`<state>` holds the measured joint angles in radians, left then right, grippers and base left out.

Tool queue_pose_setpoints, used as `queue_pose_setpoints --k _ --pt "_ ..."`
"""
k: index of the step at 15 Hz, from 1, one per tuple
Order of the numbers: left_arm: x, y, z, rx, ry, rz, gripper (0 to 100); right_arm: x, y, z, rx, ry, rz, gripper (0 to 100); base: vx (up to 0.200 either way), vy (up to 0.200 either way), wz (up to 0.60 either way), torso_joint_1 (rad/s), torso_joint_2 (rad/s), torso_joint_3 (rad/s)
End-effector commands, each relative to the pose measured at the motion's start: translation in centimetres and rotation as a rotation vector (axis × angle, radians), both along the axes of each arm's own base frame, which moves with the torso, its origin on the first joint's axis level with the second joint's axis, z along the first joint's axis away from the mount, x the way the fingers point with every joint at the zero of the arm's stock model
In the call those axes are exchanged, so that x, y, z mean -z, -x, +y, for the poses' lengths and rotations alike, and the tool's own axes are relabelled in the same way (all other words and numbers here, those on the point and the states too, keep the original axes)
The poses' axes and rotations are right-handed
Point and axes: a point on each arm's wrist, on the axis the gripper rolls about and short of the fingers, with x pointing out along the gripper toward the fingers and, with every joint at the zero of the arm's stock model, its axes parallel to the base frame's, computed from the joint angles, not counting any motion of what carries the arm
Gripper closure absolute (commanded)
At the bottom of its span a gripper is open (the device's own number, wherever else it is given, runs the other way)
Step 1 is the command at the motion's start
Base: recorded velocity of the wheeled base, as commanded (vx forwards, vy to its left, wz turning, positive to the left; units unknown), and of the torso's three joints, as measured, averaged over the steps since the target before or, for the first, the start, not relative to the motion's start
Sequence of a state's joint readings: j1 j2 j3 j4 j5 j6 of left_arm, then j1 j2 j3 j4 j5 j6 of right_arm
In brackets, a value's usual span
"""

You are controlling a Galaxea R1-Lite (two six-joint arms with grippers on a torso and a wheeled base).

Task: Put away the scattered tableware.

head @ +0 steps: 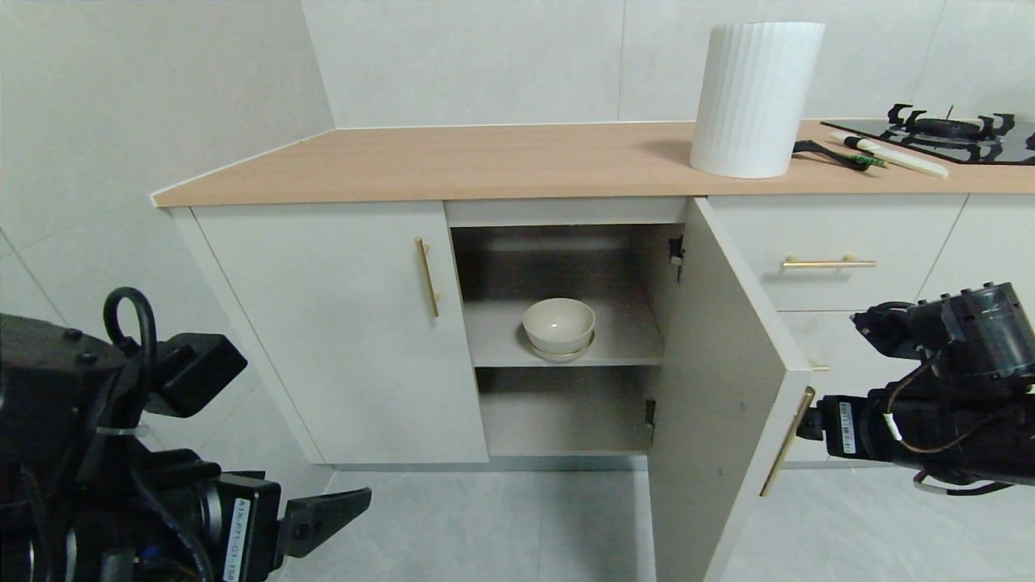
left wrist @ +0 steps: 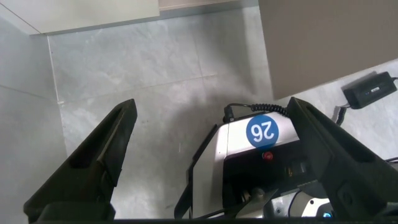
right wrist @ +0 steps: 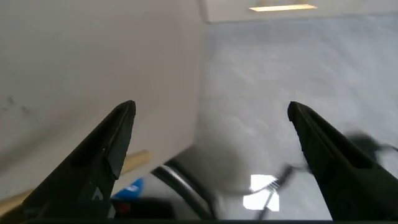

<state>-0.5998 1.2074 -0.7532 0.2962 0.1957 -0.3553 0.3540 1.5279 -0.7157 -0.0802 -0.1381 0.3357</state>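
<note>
A cream bowl [head: 559,323] rests on a small plate [head: 558,353] on the middle shelf [head: 623,335] of the open cabinet. The cabinet door [head: 720,388] swings out toward me, its gold handle [head: 786,440] on the outer edge. My right gripper [head: 805,425] sits just beside that handle; in the right wrist view the right gripper [right wrist: 210,107] is open, with the door [right wrist: 93,68] and the handle [right wrist: 134,158] close to one finger. My left gripper [head: 323,511] hangs low at the left over the floor, and the left gripper [left wrist: 211,106] stands open and empty.
On the wooden countertop [head: 453,162] stands a tall white ribbed cylinder [head: 754,97], with several utensils [head: 877,153] beside a black gas hob [head: 954,133]. The closed left cabinet door [head: 340,323] and the drawers [head: 825,263] flank the open compartment. Grey tiled floor [head: 517,525] lies below.
</note>
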Motion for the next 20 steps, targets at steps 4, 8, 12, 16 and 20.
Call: queue_pose_setpoints --k 4,8,12,16,20 --pt "0.0 0.0 0.0 -0.001 -0.001 0.001 0 1.9 -0.4 3.1 -0.051 -0.060 0.031 0 0.000 0.000 0.00 0.000 0.00 0.000" --pt "-0.1 0.0 0.0 -0.005 0.002 -0.003 0 2.6 -1.6 5.2 -0.108 -0.077 -0.002 0 0.000 0.000 0.00 0.000 0.00 0.000" --pt "0.0 -0.2 0.0 -0.010 0.002 0.001 0 2.9 -4.2 7.5 -0.171 -0.054 -0.024 0 0.000 0.000 0.00 0.000 0.00 0.000" --pt "-0.4 -0.1 0.1 -0.014 0.018 -0.024 0 2.3 -7.7 9.6 -0.216 -0.023 -0.072 0 0.000 0.000 0.00 0.000 0.00 0.000" --pt "-0.3 -0.4 0.1 -0.021 0.021 -0.029 0 3.3 -9.3 10.5 -0.212 -0.046 -0.080 0 0.000 0.000 0.00 0.000 0.00 0.000"
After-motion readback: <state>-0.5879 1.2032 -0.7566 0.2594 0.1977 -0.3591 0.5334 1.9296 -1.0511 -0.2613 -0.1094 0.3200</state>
